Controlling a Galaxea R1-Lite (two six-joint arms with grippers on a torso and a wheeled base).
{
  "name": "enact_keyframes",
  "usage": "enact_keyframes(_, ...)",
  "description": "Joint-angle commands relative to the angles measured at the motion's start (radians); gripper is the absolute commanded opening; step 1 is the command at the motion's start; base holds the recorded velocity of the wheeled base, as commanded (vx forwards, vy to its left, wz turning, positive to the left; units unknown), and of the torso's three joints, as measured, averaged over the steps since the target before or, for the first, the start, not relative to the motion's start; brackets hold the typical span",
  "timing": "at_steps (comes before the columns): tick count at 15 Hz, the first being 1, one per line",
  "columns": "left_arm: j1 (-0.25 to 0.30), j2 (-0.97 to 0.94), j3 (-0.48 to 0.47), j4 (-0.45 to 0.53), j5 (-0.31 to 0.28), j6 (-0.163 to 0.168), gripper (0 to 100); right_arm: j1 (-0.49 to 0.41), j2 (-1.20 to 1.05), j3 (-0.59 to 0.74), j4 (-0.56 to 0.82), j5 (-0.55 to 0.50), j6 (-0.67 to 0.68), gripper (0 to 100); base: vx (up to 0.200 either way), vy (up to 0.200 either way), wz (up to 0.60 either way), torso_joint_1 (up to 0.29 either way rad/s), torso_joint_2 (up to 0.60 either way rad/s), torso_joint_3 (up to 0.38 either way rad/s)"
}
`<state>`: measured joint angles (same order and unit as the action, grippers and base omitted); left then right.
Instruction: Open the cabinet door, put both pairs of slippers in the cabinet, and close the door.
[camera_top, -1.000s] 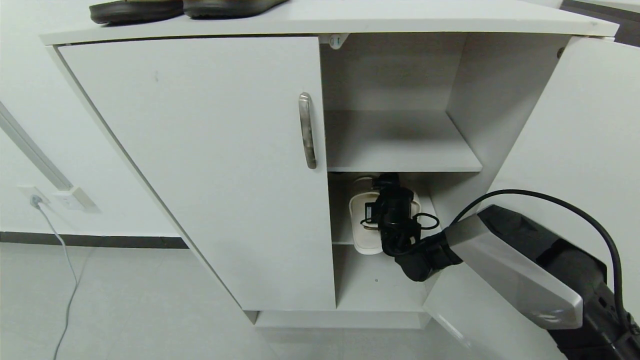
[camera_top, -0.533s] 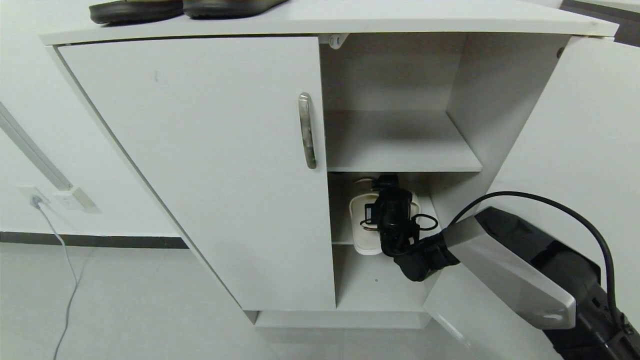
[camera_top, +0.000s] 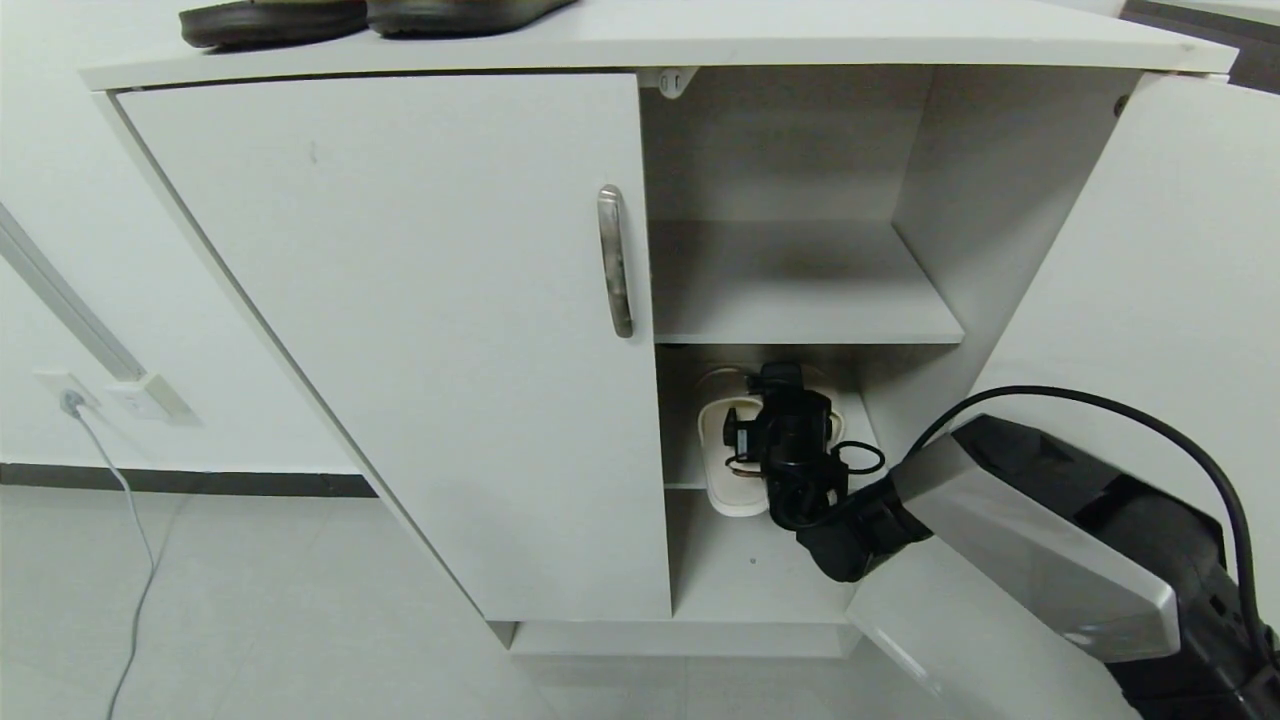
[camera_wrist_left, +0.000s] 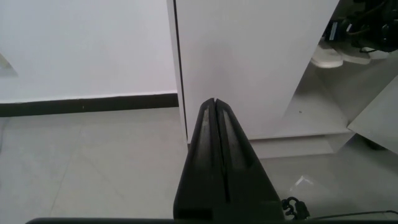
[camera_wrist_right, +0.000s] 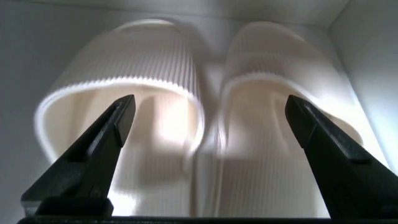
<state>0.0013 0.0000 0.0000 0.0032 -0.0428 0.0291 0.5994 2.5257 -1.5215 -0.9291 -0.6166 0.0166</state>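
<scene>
While the cabinet (camera_top: 800, 45) has one door open (camera_top: 1150, 250), you've got two dark slippers (camera_top: 270, 20) at its top's left edge and two white slippers (camera_wrist_right: 124, 124) on the lower shelf. The right gripper (camera_wrist_right: 208, 115) is spread before them and empty; the left gripper (camera_wrist_left: 214, 109) is clenched and empty.

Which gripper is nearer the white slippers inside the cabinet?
Right. The right gripper sits open just before the white slippers; the left gripper is shut, outside, facing the closed door.

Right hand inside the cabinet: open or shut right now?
Open. In the right wrist view the right hand has its two fingers wide apart, with the white slippers lying beyond the gap.
</scene>
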Motion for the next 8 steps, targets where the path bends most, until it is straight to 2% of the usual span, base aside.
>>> enact_keyframes(1, 0.0, 0.002, 0.0, 0.0, 0.0, 0.0, 0, 0.013, -0.087, 0.119, -0.048, 0.0, -0.001, 100, 0.0, 0.0, 0.0, 0.0, 0.0, 0.0)
enact_keyframes(3, 0.0, 0.002, 0.0, 0.0, 0.0, 0.0, 0, 0.019, -0.131, 0.208, -0.088, 0.0, -0.001, 100, 0.0, 0.0, 0.0, 0.0, 0.0, 0.0)
enact_keyframes(5, -0.001, 0.002, 0.0, 0.0, 0.0, 0.002, 0, 0.039, -0.193, 0.345, -0.166, 0.0, -0.001, 100, 0.0, 0.0, 0.0, 0.0, 0.0, 0.0)
enact_keyframes(6, 0.0, 0.002, 0.0, 0.0, 0.0, 0.002, 0, 0.06, -0.243, 0.458, -0.226, 0.0, -0.006, 100, 0.0, 0.0, 0.0, 0.0, 0.0, 0.0)
enact_keyframes(8, 0.0, 0.002, 0.0, 0.0, 0.0, 0.002, 0, 0.092, -0.291, 0.572, -0.293, -0.008, -0.003, 100, 0.0, 0.0, 0.0, 0.0, 0.0, 0.0)
